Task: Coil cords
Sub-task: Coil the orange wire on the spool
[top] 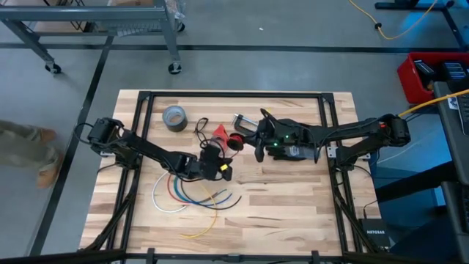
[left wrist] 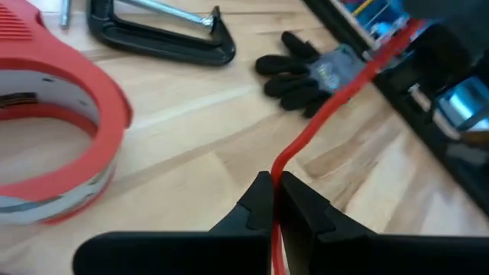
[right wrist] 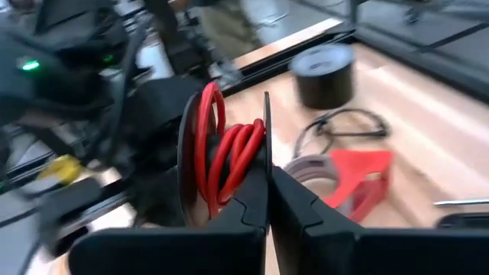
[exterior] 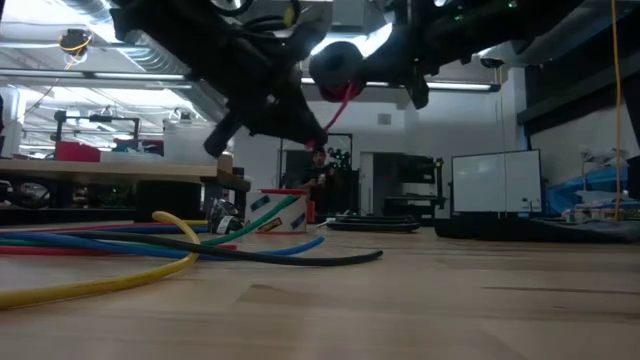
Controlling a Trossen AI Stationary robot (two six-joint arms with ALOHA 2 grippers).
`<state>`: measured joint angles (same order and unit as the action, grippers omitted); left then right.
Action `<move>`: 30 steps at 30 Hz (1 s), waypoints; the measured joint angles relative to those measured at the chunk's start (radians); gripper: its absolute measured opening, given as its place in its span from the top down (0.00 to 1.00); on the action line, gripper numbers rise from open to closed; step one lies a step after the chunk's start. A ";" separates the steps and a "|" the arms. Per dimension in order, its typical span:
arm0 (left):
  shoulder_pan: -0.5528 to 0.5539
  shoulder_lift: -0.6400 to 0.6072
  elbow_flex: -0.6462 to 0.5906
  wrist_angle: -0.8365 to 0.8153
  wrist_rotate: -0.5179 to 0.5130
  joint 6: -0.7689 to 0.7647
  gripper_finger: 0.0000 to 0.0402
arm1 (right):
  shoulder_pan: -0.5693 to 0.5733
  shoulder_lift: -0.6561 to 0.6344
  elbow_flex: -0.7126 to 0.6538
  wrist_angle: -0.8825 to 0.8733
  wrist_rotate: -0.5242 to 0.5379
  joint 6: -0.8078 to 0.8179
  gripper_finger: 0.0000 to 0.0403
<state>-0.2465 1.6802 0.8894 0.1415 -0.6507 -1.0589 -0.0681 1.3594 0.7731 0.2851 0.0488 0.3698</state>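
With the right gripper (right wrist: 267, 200) clamping the spool (right wrist: 221, 156), the left gripper (left wrist: 273, 200) (pinching the wire (left wrist: 336, 99)) should feed it taut.

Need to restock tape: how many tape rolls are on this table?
2. A grey tape roll lies flat on the wooden table, toward the left arm's side; a white roll sits inside the red plastic tape dispenser mid-table. More may be hidden.

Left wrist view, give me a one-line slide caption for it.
Left tool shut on the red wire, which curves slackly up toward the right arm, above a wooden table with a black glove and clamp.
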 joint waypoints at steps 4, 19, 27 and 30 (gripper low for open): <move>-0.003 -0.012 0.000 -0.060 0.001 0.015 1.00 | 0.002 0.000 0.000 -0.031 -0.092 0.000 0.99; 0.052 -0.112 0.000 -0.203 0.001 0.013 1.00 | 0.002 0.000 0.001 -0.294 -0.171 -0.034 0.99; 0.124 -0.112 0.000 -0.082 0.093 0.014 1.00 | 0.003 0.000 0.001 -0.328 -0.099 -0.039 0.99; 0.140 -0.112 0.000 -0.024 0.118 0.042 1.00 | 0.003 0.000 0.001 -0.357 -0.051 -0.039 0.99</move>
<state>-0.1063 1.5681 0.8890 0.1171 -0.5325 -1.0168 -0.0650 1.3594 0.7738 -0.0715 -0.0018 0.3313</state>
